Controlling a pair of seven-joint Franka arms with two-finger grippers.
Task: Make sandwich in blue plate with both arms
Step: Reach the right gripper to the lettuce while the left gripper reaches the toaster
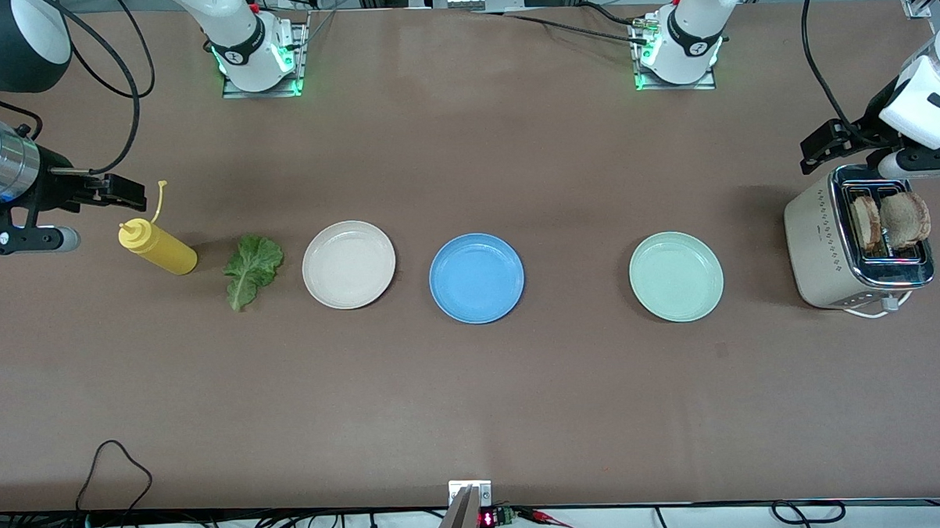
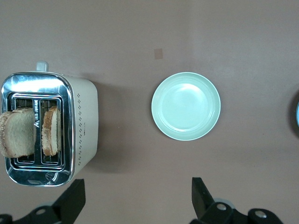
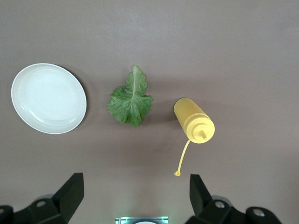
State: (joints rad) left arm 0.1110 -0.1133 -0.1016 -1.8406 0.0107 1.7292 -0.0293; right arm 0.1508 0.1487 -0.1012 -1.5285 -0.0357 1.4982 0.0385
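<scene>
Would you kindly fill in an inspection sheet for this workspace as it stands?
Surface: brown table, bare between items.
Job's things: blue plate empty; lettuce leaf on the table; two bread slices standing in the toaster.
Clutter: cream plate, mint plate, yellow bottle.
Hands: left hand open above the toaster; right hand open near the bottle.
Cables: loops along the table's near edge.
Surroundings: electronics and cables beyond the near edge.

Toast slices (image 1: 891, 219) sit partly hidden inside toaster (image 1: 821, 252).
</scene>
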